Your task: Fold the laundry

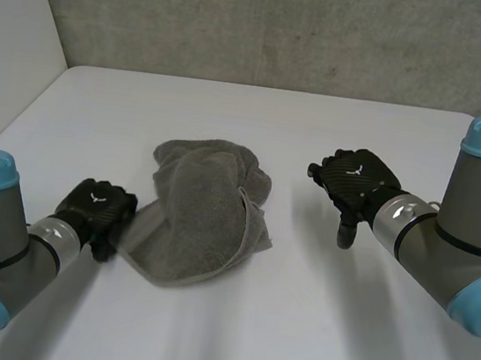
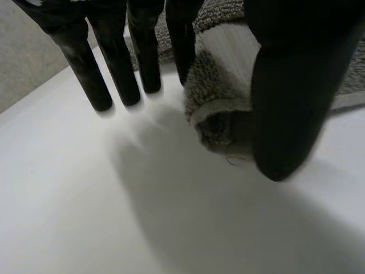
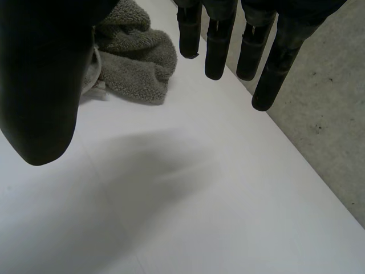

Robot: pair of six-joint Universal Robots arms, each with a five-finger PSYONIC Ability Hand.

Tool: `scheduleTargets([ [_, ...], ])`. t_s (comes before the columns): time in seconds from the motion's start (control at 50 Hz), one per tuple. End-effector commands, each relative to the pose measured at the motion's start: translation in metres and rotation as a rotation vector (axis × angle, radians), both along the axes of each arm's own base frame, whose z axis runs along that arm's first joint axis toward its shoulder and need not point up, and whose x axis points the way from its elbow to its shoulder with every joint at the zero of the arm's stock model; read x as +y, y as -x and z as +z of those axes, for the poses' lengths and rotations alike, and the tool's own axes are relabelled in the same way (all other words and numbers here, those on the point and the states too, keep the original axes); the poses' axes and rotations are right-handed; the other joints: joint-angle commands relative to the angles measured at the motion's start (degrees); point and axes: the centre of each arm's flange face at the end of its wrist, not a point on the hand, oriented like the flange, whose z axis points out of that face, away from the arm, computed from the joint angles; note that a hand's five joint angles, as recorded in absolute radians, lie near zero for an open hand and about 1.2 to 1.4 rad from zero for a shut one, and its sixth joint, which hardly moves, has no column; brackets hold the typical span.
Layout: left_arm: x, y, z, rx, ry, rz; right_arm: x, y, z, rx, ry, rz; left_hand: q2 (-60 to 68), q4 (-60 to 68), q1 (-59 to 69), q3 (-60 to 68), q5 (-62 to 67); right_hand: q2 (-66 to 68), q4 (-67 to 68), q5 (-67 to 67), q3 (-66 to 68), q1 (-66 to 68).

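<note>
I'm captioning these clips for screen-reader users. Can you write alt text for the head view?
A crumpled grey towel lies in the middle of a white table, with the robot's left hand at its near left corner. The right hand is open to the towel's right, apart from it.

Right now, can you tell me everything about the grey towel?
The grey towel looks soft and fluffy, like terry cloth, with a stitched hem along its edge. It lies crumpled and loosely folded over itself in the middle of the white table, not flat. One curled-up corner sits between the thumb and straight fingers of the left hand. The right hand is apart from it.
</note>
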Motion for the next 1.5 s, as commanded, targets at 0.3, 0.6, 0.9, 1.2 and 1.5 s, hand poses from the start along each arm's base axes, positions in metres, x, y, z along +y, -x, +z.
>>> scheduleTargets([
  [0.3, -0.002, 0.002, 0.184, 0.528, 0.445, 0.052, -0.002, -0.001, 0.001, -0.043, -0.023, -0.016, 46.59, 46.58, 46.53, 46.62, 46.82, -16.06, -16.49, -3.64, -3.95, -3.59],
  [0.6, 0.023, -0.009, 0.288, 0.618, 0.556, 0.050, -0.004, -0.017, -0.016, -0.356, -0.278, 0.001, 46.59, 46.58, 46.53, 46.62, 46.82, -16.06, -16.49, -3.64, -3.95, -3.59],
  [0.9, 0.026, -0.012, 0.299, 0.652, 0.575, 0.051, 0.014, -0.091, -0.045, -0.443, -0.408, 0.146, 46.59, 46.58, 46.53, 46.62, 46.82, -16.06, -16.49, -3.64, -3.95, -3.59],
  [1.2, 0.024, -0.015, 0.297, 0.642, 0.572, 0.065, 0.022, -0.108, -0.076, -0.412, -0.420, 0.089, 46.59, 46.58, 46.53, 46.62, 46.82, 47.92, 47.49, 60.34, 60.03, 60.39],
  [1.5, 0.003, -0.027, 0.285, 0.615, 0.549, 0.121, -0.035, -0.001, 0.167, -0.752, 0.129, -0.114, 46.59, 46.58, 46.53, 46.62, 46.82, 53.94, 53.51, 66.36, 66.05, 66.41],
])
